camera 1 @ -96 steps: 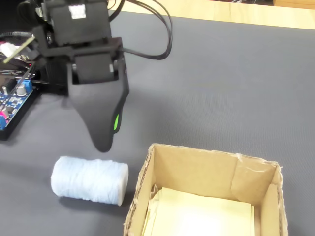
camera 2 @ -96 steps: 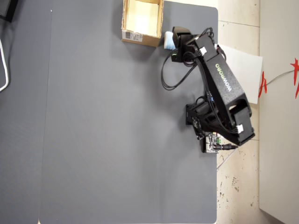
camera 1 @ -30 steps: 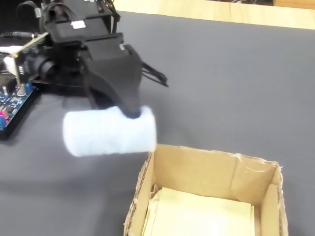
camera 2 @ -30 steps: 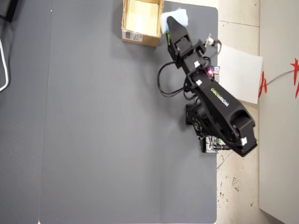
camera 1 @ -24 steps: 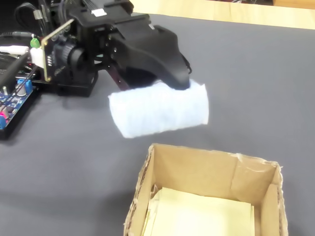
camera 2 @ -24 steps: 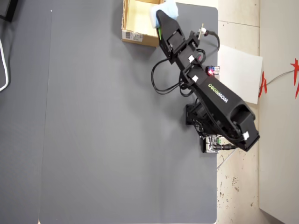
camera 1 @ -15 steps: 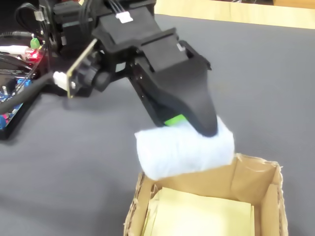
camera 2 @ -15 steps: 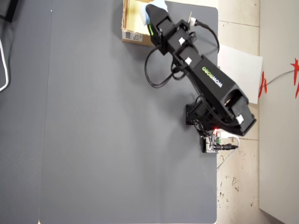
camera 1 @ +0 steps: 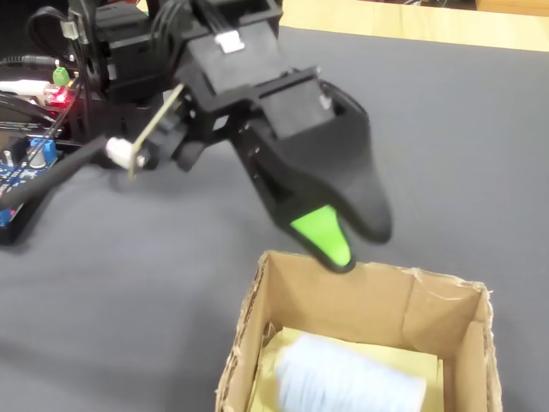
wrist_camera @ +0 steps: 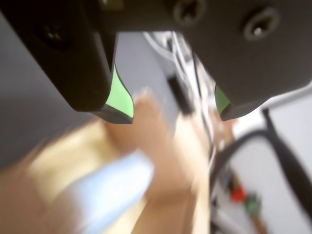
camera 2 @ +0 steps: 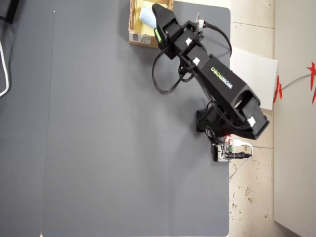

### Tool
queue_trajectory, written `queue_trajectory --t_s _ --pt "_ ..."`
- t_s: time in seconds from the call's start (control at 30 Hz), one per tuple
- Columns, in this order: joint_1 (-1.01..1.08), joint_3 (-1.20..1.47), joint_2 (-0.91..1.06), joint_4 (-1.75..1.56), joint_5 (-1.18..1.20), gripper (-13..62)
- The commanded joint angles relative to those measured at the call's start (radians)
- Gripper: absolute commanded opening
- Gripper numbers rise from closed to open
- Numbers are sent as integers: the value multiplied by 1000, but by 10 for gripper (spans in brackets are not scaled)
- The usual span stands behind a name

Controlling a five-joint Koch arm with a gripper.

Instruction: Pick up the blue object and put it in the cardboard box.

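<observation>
Blue object point(camera 1: 347, 379) in cardboard box point(camera 1: 257, 296), claw point(wrist_camera: 178, 114) open above

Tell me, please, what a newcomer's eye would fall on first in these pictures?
Most striking in the fixed view is the black gripper with bright green pads, hanging open just above the cardboard box. Next, the pale blue object lies inside that box, free of the jaws. From overhead, the box sits at the top edge of the grey mat.
</observation>
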Motion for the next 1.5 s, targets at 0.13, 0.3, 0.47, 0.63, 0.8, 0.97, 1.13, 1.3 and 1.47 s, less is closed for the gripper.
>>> queue_trajectory --t_s 0.13,0.3,0.47,0.63,0.8,0.97,1.13,1.3,1.47 --pt "-173 67 172 -86 170 337" --pt "-325 187 295 -107 218 337" --pt "-460 311 405 -109 219 337" --pt "-575 476 509 -107 218 337" --pt "-664 601 583 -104 218 337" --pt "-675 703 583 -106 206 341" --pt "-680 824 583 -124 206 343" --pt "-704 930 583 -175 206 343" --pt "-703 946 583 -133 206 345"
